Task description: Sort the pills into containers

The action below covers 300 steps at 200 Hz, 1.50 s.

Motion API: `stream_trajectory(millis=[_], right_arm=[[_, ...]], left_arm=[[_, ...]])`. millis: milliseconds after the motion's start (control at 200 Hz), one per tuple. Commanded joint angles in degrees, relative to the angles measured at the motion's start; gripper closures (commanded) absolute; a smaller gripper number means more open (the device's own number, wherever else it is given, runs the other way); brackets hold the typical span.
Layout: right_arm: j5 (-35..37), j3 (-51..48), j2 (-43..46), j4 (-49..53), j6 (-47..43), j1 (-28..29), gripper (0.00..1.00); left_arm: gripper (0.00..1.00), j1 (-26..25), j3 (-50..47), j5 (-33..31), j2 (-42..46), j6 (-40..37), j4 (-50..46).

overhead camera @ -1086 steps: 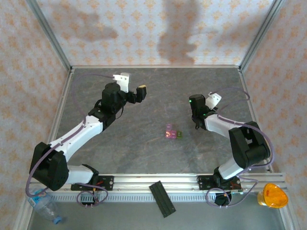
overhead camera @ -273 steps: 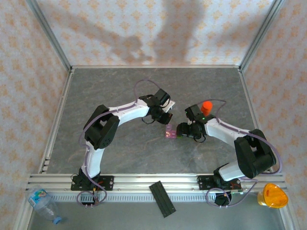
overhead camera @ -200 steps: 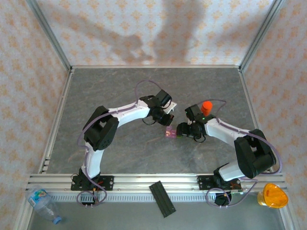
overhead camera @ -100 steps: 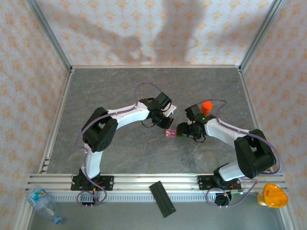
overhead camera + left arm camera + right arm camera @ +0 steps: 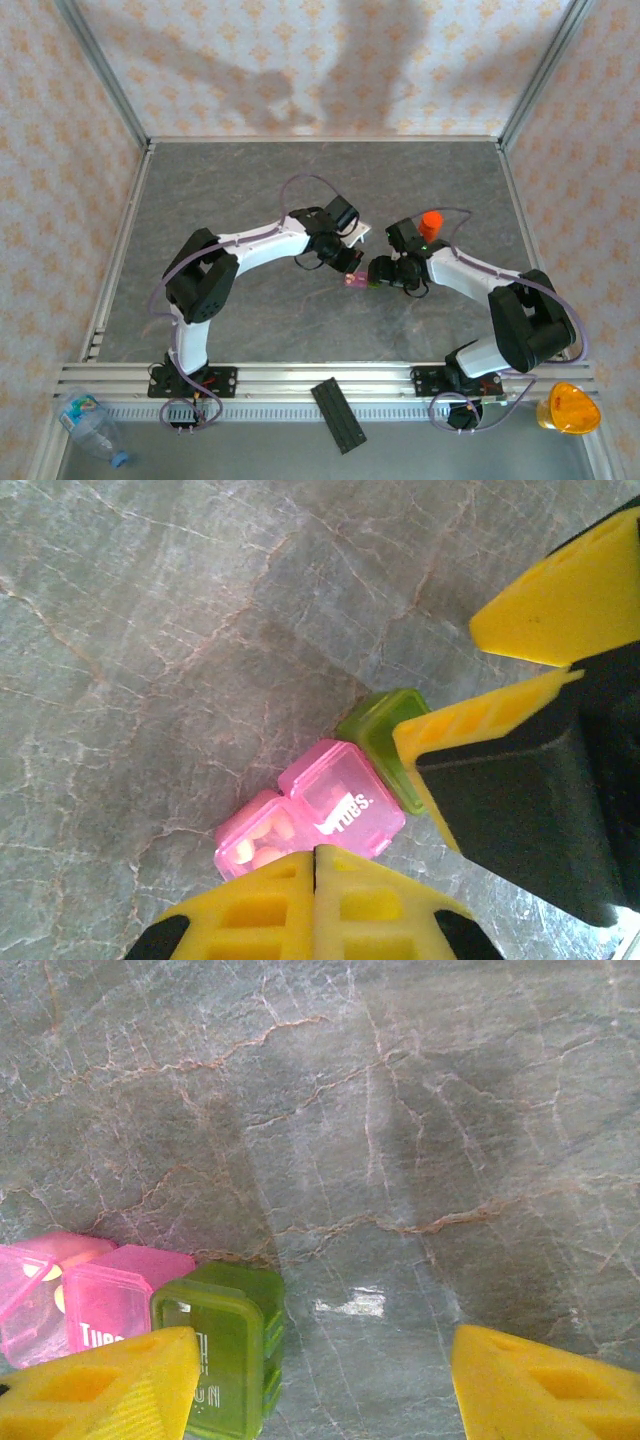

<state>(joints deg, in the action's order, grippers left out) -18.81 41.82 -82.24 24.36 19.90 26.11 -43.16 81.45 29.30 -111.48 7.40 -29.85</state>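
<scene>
The containers lie mid-table as one joined piece: pink boxes [image 5: 354, 281] [image 5: 330, 805] [image 5: 105, 1305] and a green box [image 5: 370, 283] [image 5: 380, 735] [image 5: 220, 1340]. One pink compartment stands open with pale orange pills [image 5: 262, 838] in it; the one beside it has its lid down. My left gripper [image 5: 349, 266] [image 5: 315, 858] is shut with nothing between its fingers, its tips right at the pink boxes' near edge. My right gripper [image 5: 378, 272] [image 5: 322, 1360] is open, and one finger [image 5: 480, 730] lies over the green box's lid while the other hangs over bare table.
An orange bottle [image 5: 431, 221] stands just behind the right arm. Off the table's near edge lie a black strip [image 5: 338, 415], a clear plastic bottle [image 5: 90, 425] and a yellow-orange object [image 5: 568, 408]. Walls close in the table [image 5: 250, 170] on three sides.
My left gripper has come down and nearer, from well behind and to the left of the pink boxes onto their edge. The right arm has come down to the containers, which have stayed put.
</scene>
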Motion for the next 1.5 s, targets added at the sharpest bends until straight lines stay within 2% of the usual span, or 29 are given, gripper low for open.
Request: stream_trajectory(millis=[0, 1496], right_arm=[[3.9, -1.7, -0.1, 1.2, 0.5, 0.3, 0.33], [4.4, -2.2, 0.3, 1.0, 0.4, 0.4, 0.33]], left_arm=[[1.0, -0.6, -1.1, 0.7, 1.7, -0.9, -1.4], [1.0, -1.7, -6.7, 0.0, -0.7, 1.7, 3.4]])
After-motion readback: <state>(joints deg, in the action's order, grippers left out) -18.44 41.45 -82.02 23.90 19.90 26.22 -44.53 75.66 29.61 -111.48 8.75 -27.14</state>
